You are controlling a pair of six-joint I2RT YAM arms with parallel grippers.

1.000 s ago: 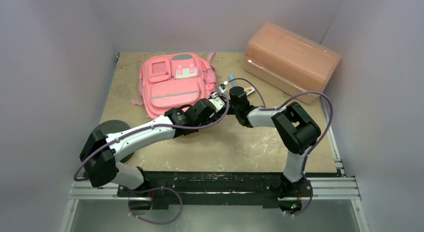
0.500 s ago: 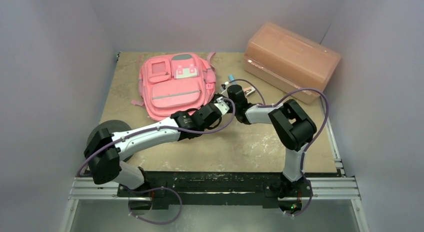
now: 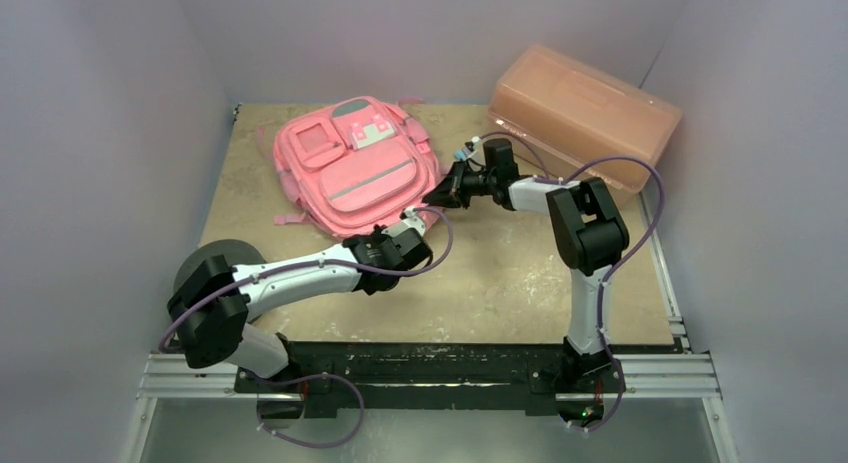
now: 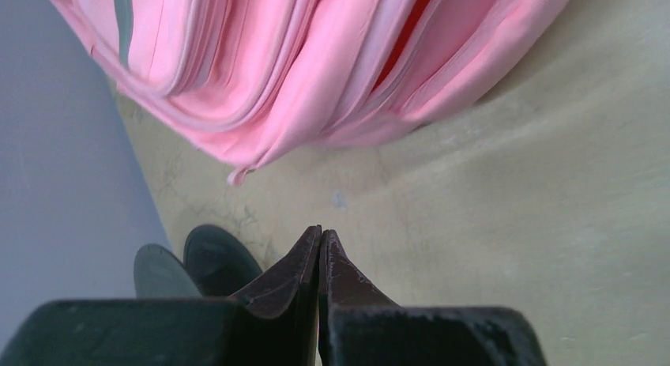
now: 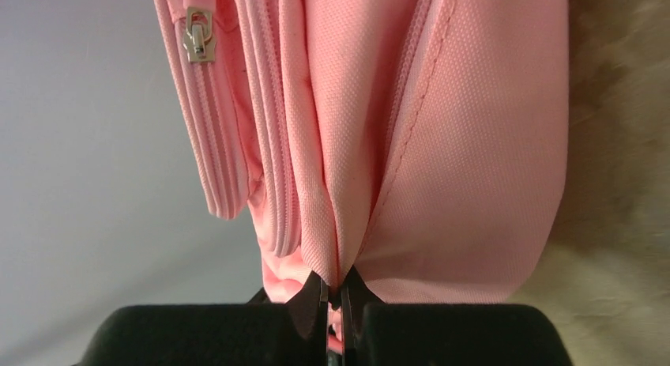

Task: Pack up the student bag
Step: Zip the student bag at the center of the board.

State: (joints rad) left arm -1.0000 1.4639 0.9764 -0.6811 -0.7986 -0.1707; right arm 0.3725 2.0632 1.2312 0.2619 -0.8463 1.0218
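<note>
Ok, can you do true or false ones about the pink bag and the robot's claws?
1. The right claw is pinching the pink bag. True.
2. The left claw is holding the bag too. False: it is shut on nothing, apart from the bag.
3. The orange box sits on top of the bag. False: it stands beside it on the table.
4. A silver zip pull shows on the bag. True.

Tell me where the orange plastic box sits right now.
In the top view the orange plastic box sits in the far right corner of the table, to the right of the student bag.
</note>
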